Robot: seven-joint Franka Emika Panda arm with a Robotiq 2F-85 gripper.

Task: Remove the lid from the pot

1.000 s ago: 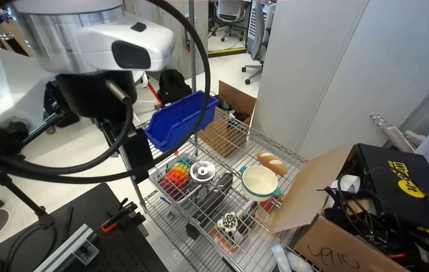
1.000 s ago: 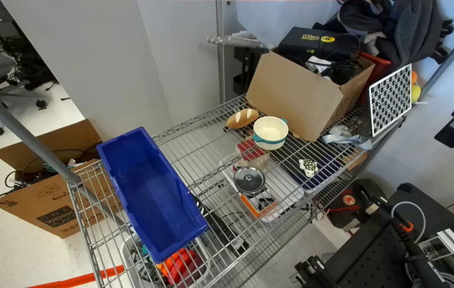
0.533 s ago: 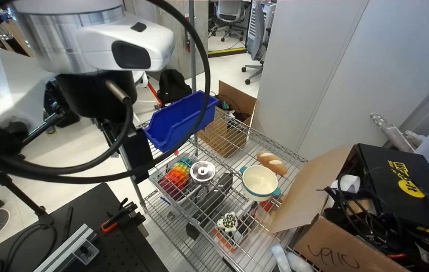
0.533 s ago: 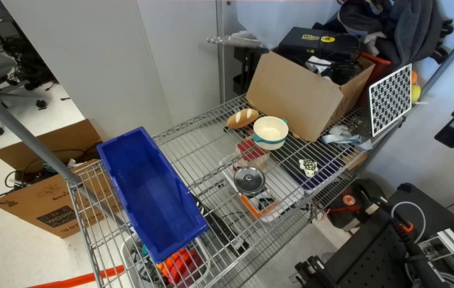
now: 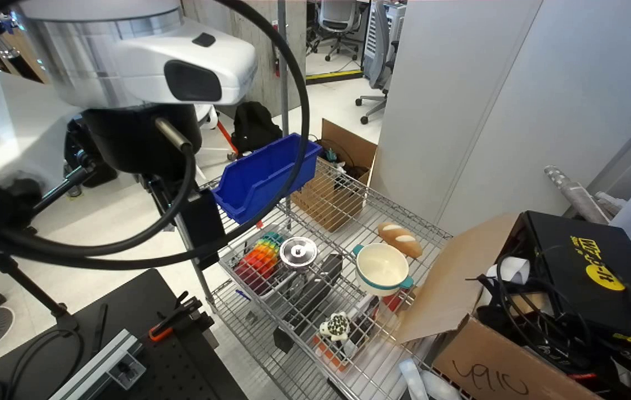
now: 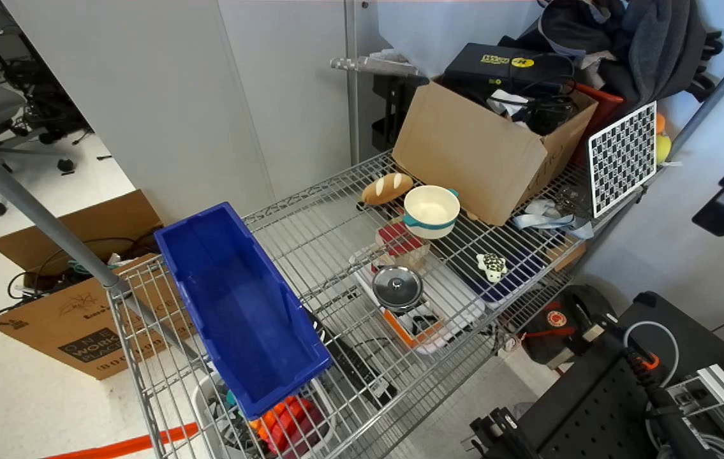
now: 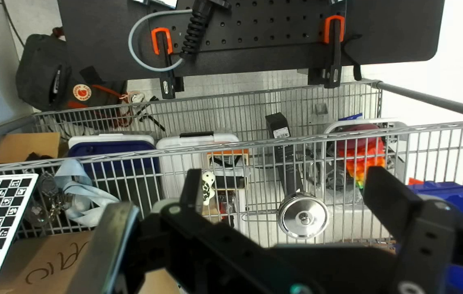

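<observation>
The lid [image 7: 304, 218] is a shiny round metal disc with a knob at its centre. It sits on the small metal pot [image 7: 293, 197], whose side mostly hides beneath it. Both exterior views show the lid [image 5: 298, 251] [image 6: 397, 287] on the pot, standing on the wire shelf. My gripper [image 7: 285, 183] is open and empty, its jaws wide apart. In the wrist view, the lid appears between and beyond the fingers, not touched by them. In an exterior view, a black finger [image 5: 204, 228] shows beside the shelf, partly behind a cable.
The wire shelf [image 6: 310, 242] also holds a cream bowl [image 6: 432, 205] with teal handles, a bread loaf [image 6: 387, 189], a turtle toy [image 6: 492, 266], a blue bin [image 6: 240, 312] and a cardboard box [image 6: 470, 153]. A black table [image 5: 170, 344] stands beside it.
</observation>
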